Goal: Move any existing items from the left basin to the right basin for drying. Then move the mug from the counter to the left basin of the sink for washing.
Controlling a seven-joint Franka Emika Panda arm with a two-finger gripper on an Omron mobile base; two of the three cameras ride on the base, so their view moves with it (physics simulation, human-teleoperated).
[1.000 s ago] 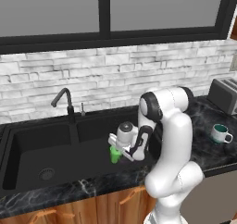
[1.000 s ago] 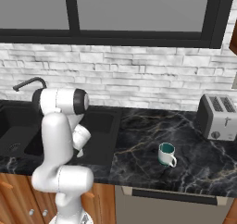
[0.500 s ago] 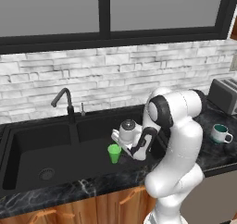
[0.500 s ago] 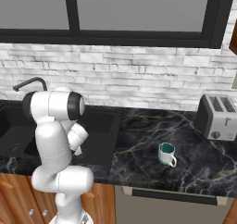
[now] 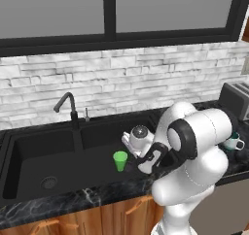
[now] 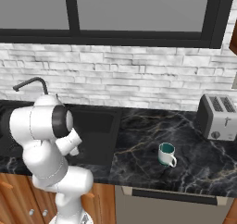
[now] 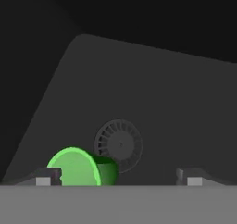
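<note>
Found the green cup (image 5: 120,160) in the right basin (image 5: 104,132), down on its floor close beside the round drain (image 7: 119,144) and just ahead of the fingers (image 7: 46,176). Saw those fingers spread wide with nothing between them, one tip near the cup's rim but apart from it. Judged the first step as good as done, with the left basin (image 5: 39,151) holding nothing to move. Read the cup as upright in the left base view, long axis vertical, wide mouth up and narrow foot down; from the hand view got only the rim turned toward the camera. Spotted the white mug (image 6: 166,154) upright on the table (image 6: 139,158), well apart from the sink, mouth up, handle toward the table's front right. Reckoned the next move called for lifting clear of the basin, swinging right over the table, and closing on the mug.
</note>
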